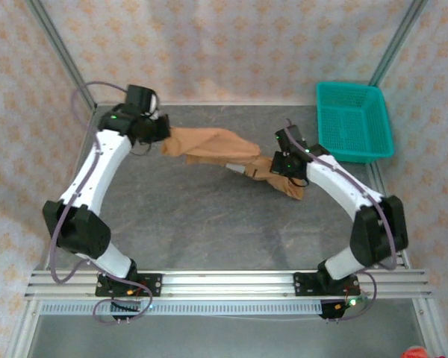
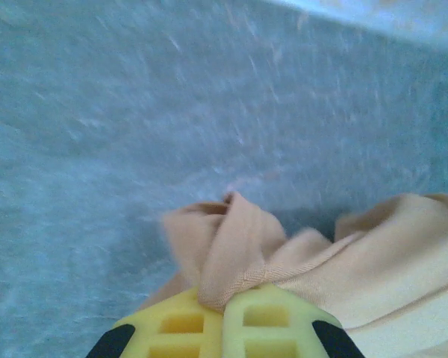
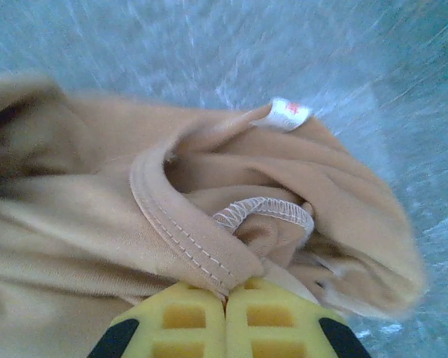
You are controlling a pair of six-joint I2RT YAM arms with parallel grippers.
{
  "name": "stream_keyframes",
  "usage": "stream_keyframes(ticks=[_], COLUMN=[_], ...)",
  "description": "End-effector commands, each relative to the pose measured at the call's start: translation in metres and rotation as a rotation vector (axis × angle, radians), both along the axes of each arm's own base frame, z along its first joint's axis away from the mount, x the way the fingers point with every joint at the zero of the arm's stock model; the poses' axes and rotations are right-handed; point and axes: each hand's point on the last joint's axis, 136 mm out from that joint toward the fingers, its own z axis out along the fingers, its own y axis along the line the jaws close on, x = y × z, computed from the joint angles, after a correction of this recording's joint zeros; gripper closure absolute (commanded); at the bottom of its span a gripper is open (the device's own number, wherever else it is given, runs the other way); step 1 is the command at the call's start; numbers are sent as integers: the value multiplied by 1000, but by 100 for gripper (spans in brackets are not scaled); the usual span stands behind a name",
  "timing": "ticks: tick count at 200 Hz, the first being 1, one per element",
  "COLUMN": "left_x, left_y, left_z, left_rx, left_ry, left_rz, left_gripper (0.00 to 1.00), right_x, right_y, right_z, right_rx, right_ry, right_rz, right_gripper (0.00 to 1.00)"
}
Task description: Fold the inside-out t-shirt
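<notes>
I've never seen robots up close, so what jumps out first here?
A bunched tan t-shirt stretches across the middle of the grey table, the left gripper shut on one end and the right gripper shut on the other. A small white label pokes out near the right gripper, and a teal basket sits at the far right corner.

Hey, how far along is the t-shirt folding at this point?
Early. Done: the left gripper is shut on a bunched edge of the t-shirt, the right gripper on a stitched hem near the white label. In hand: the shirt stretches crumpled between both grippers. Left: spreading it flat and every fold; none is visible.
</notes>
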Motion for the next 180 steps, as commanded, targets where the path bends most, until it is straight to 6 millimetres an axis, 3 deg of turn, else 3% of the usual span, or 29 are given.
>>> stream_keyframes(ticks=[1, 21, 36, 70, 83, 100, 111, 120, 133, 149, 180], left_x=[-17, -20, -23, -27, -30, -34, -37, -39, -40, -40, -50], left_y=[55, 88, 102, 85, 72, 55, 48, 36, 18, -16, -88], left_z=[-1, -7, -24, -81, -95, -96, -88, -78, -67, -63, -91], left_rx=[89, 126, 138, 61, 65, 149, 257, 339, 398, 352, 95], left_ry=[79, 108, 150, 237, 246, 244, 237, 221, 192, 159, 173], left_rz=[116, 196, 234, 210, 180, 132, 112, 78, 36, -36, -177], left_gripper=[100, 100, 100, 100, 100, 100, 100, 99, 87, 72, 52], right_x=[-36, -55, -64, -82, -86, -86, -82, -75, -62, -41, -15], right_y=[-44, -59, -60, -34, -31, -30, -31, -33, -34, -27, -1], right_z=[-15, -25, -32, -60, -67, -64, -53, -40, -24, -13, -35], right_rx=[-120, -128, -110, 42, 57, 57, 45, 31, 20, 27, 57], right_ry=[84, 104, 115, 193, 213, 227, 211, 180, 123, 79, 159], right_rz=[-69, -116, -120, -82, -82, -73, -73, -75, -72, -56, 0], right_gripper=[100, 100, 100, 100, 95, 60, 46, 43, 39, 38, 38])
